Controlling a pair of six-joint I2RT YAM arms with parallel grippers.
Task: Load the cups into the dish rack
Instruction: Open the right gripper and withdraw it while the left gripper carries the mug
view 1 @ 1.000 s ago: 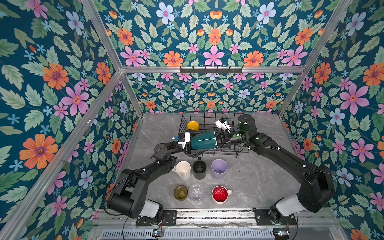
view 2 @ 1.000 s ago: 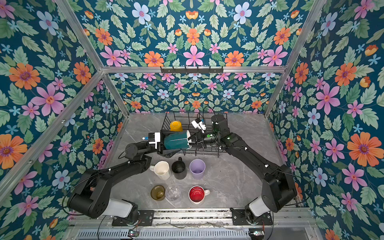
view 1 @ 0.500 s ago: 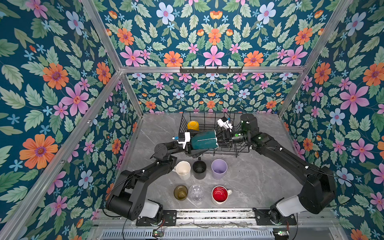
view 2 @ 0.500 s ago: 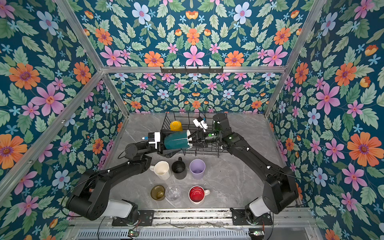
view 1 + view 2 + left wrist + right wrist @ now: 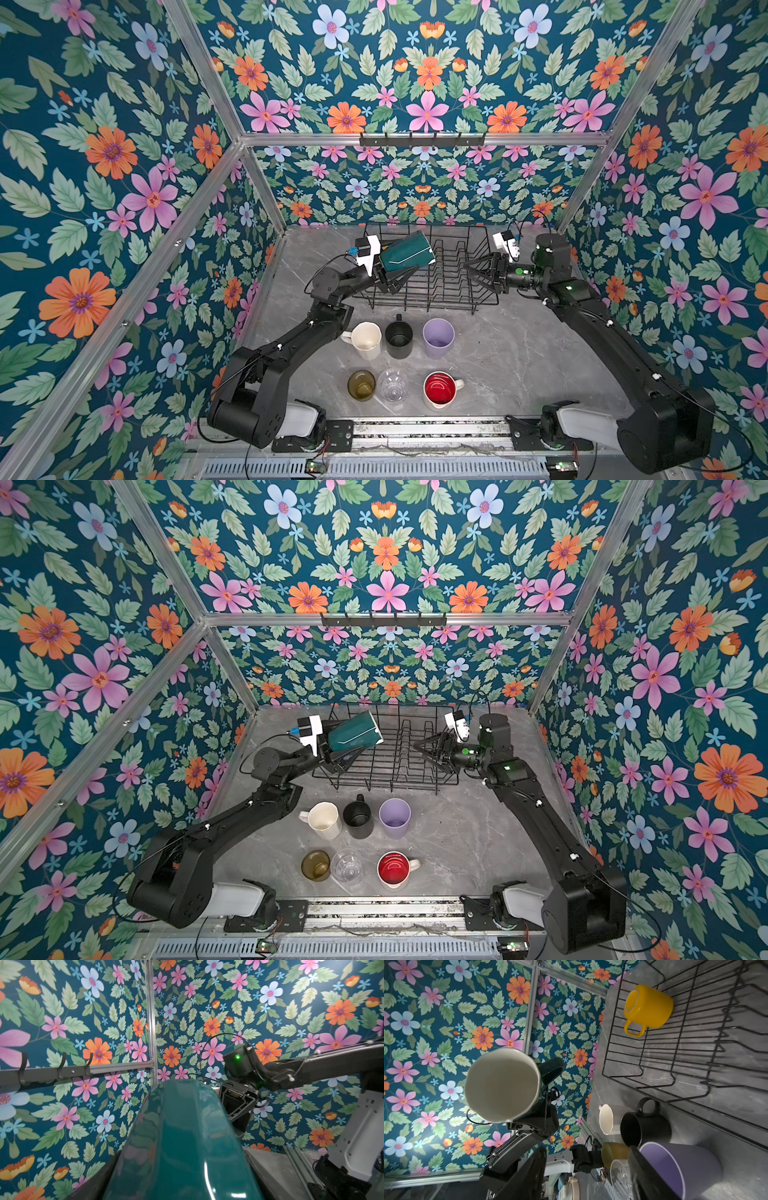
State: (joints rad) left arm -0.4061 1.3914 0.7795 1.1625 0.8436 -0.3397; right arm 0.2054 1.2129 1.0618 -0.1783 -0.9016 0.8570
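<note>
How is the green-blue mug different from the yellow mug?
The teal mug is held in the air by the left gripper, while the yellow mug already sits in the dish rack. The teal mug lies tilted on its side, white inside showing; the yellow mug seems to stand mouth-down. The teal mug looks taller, the yellow mug squatter. Both have one handle.

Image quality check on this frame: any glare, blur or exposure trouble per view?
Both top views: even light, sharp; the clear glass reads faint. Left wrist view: teal mug fills the foreground, glossy with reflections and a glare streak. Right wrist view: partly dim, near fingers dark and blurred.
</note>
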